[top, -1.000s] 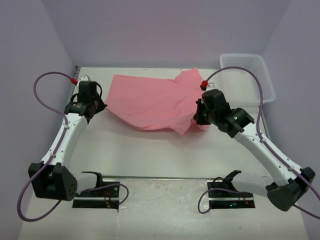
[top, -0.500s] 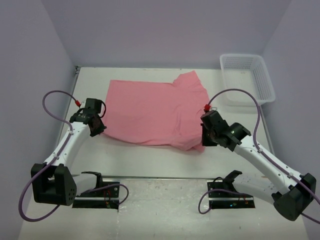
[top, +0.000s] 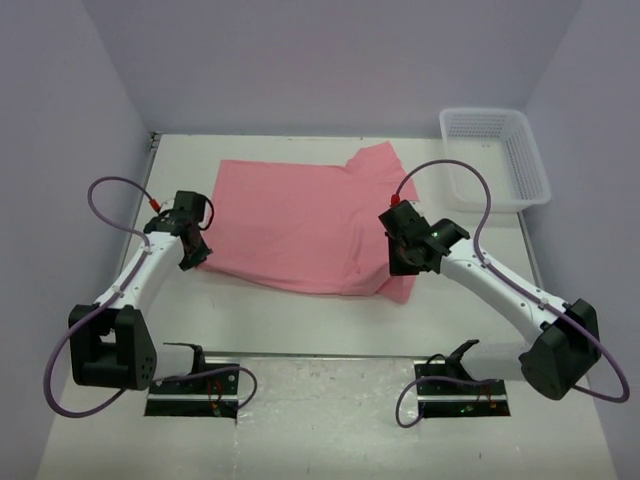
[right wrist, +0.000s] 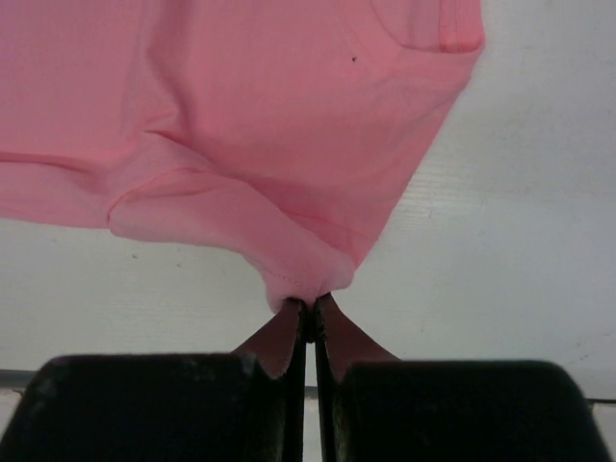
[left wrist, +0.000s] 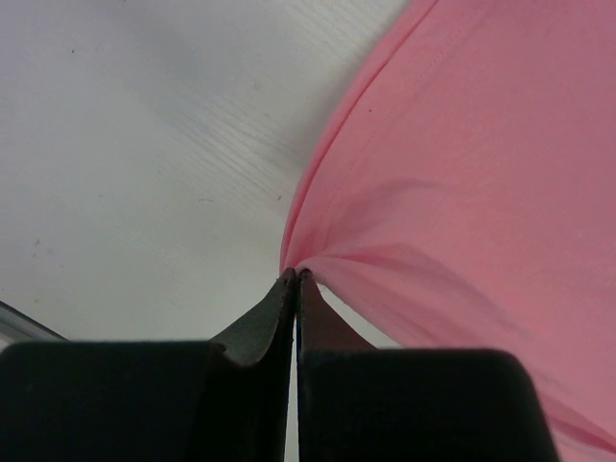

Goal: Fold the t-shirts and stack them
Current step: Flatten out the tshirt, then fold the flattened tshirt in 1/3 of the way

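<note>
Over the last second both arms have drawn back toward the near edge. The t-shirt (top: 300, 225) has gone from a lifted, bunched shape to lying spread on the table (top: 300, 320).

- Left gripper (left wrist: 296, 277): jaws pinched together on the shirt's left near edge, with the fabric gathering into creases at the tips.
- Right gripper (right wrist: 310, 304): jaws pinched together on the right near corner, where a small flap of hem is doubled under.

The shirt lies across the middle of the table, one sleeve pointing far right toward the white mesh basket (top: 497, 160) – well apart from it.

Progress, as a judgement: early. The garment is laid out and nearly flat, but no fold has been made and no stack exists. Still to do – release the shirt, smooth the tucked corner, fold and stack. Only one shirt is in view.
</note>
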